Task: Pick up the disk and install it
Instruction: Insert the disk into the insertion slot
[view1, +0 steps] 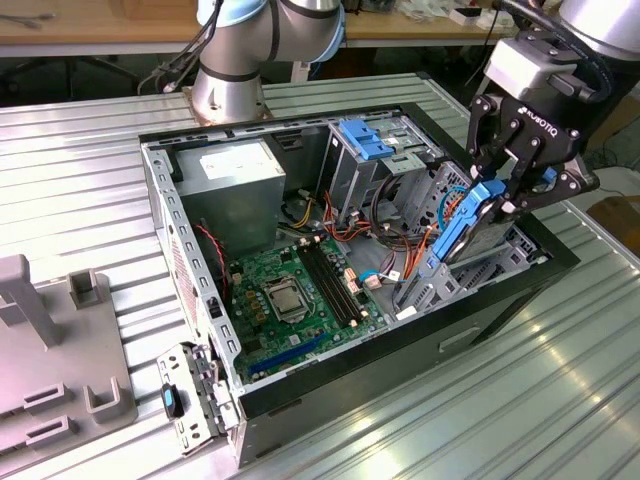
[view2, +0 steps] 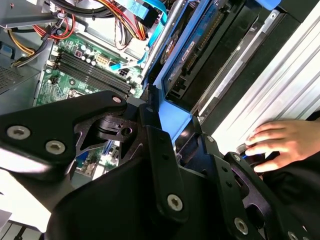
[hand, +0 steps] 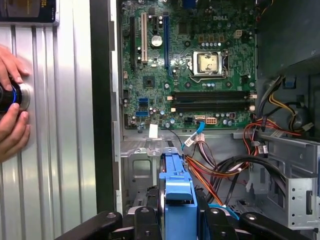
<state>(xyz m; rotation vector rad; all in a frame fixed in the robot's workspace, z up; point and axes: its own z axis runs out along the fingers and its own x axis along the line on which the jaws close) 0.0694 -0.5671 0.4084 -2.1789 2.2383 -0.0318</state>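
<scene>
Bright glare on metal table (view1: 560, 372)

The disk (hand: 177, 200) is cut off by the first wrist view's edge.

The black gripper (view1: 505, 190) has linked fingers (view1: 479, 135) pinned with silver screws (view2: 174, 202), white lettering (view1: 541, 110) above them, a grey wrist block (view1: 525, 65), and a silver arm (view1: 232, 75) with pale-blue caps (view1: 325, 35).

Clock read in the exterior view from the flat green circuit board (view1: 290, 300), which is open above. The grey metal box with white label (view1: 235, 185) blocks eleven, the grey metal drive cage (view1: 365, 165) one, and tangled orange and red cables (view1: 385, 235) two. Farther out at two the black gripper (view1: 492, 195), clamped on the dark blue-railed disk (view1: 455, 235), bars the way. A person's hand (view2: 280, 142) lies on the ribbed metal table (view2: 295, 75) outside.
</scene>
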